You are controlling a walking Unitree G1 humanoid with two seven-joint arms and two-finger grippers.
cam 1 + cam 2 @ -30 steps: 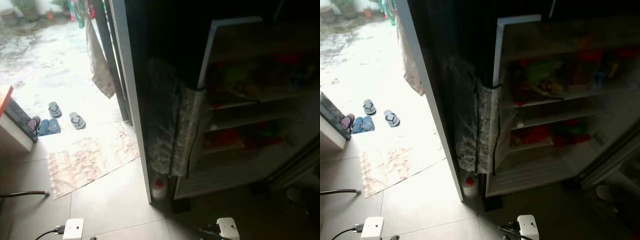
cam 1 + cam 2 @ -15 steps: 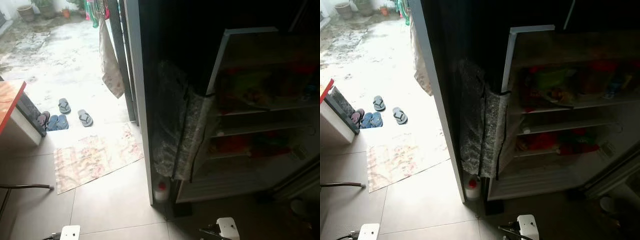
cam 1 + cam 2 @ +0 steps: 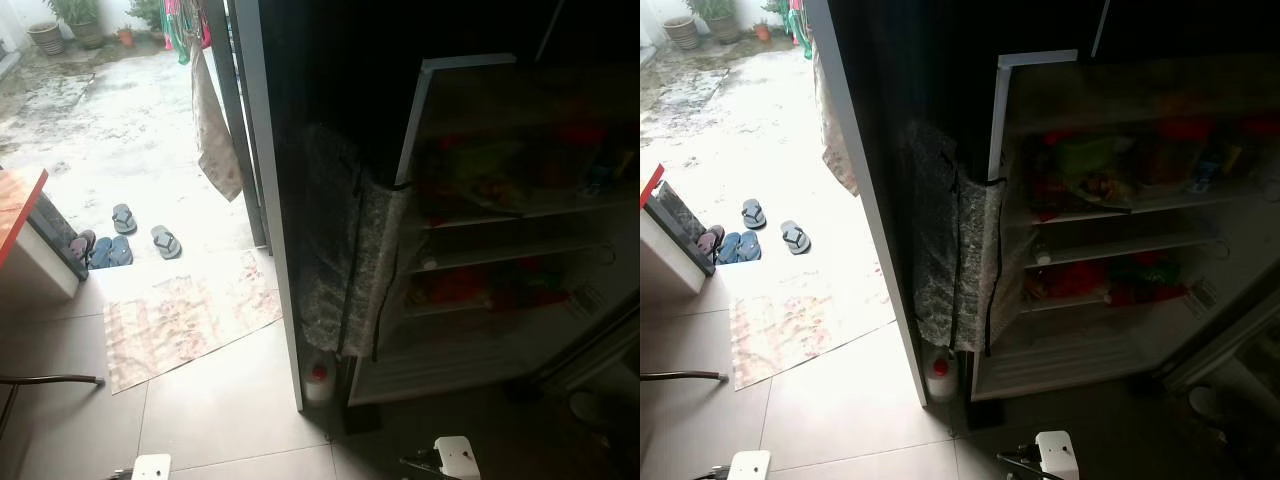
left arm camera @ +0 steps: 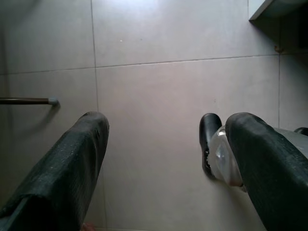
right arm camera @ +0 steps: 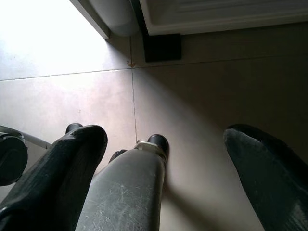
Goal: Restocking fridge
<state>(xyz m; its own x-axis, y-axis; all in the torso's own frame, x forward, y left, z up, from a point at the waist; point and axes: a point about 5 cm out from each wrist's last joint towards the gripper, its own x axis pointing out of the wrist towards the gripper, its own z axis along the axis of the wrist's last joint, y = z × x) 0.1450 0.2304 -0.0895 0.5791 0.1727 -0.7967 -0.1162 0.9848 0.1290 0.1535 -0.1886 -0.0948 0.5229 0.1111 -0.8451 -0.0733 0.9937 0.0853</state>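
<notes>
Head stereo pair looks forward and down at the open white fridge (image 3: 1090, 220); both wrist cams face straight down, close to grey tiled floor (image 4: 159, 86).

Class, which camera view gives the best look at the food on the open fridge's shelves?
The right eye view: the fridge shelves appear brighter there, with green and red items distinguishable. The left eye view shows the same shelves darker and murkier. The right wrist view catches just the fridge's white bottom edge above floor tiles.

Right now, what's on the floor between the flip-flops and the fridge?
A patterned floor mat lies between the flip-flops and the open fridge, then bare tiles, in the right eye view.
</notes>
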